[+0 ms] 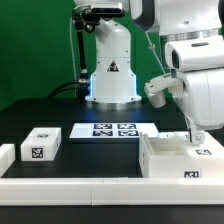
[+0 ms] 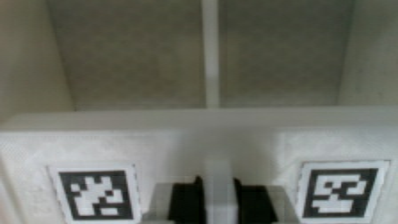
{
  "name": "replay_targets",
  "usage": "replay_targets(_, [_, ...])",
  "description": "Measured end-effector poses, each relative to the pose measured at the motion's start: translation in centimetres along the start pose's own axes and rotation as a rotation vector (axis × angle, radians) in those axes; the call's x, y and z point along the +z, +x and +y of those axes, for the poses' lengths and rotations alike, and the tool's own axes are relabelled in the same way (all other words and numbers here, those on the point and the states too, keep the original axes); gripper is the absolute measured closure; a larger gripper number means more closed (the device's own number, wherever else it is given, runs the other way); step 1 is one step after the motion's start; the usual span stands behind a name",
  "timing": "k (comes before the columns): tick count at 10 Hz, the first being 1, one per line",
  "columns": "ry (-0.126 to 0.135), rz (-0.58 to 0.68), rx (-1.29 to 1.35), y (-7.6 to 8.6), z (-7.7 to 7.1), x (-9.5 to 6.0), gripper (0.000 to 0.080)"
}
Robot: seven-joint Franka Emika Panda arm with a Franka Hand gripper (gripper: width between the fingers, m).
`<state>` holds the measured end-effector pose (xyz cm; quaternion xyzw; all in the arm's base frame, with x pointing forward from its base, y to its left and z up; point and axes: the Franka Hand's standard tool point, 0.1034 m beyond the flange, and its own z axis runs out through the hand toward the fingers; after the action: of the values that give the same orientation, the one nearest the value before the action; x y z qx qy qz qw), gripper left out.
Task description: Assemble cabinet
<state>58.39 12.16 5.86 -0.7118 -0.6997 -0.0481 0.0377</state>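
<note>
A black table (image 1: 45, 108) carries the marker board (image 1: 113, 130). Behind the marker board hangs a plain green backdrop (image 1: 35, 40). In front of it, a low white rail (image 1: 80, 186) runs along the table's edge. The lighting is even.

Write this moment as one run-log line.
gripper: low at cabinet | fingers: close together, grip unclear | small white block: lying apart
</note>
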Motion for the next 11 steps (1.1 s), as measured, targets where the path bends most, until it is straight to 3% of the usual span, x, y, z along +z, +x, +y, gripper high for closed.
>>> replay_targets(1, [0.000,0.000,0.000,0.0,0.0,0.0,0.0737])
replay_targets(3, [0.001,0.000,0.001,0.0,0.0,0.1,0.0488])
replay_targets(4, [-0.009,-0.002,0.010,0.0,0.2,-0.6,0.0488])
replay_targets(5, [-0.021,-0.010,0.008,-0.1,0.1,-1.7,0.0304])
replay_targets(6, [-0.029,-0.018,0.002,-0.1,-0.4,-2.7,0.0191])
replay_targets(7, [-0.037,-0.026,0.002,-0.1,-0.9,-3.6,0.0191])
replay_targets(11, [-0.027,-0.025,0.004,-0.2,-1.2,-3.0,0.0151])
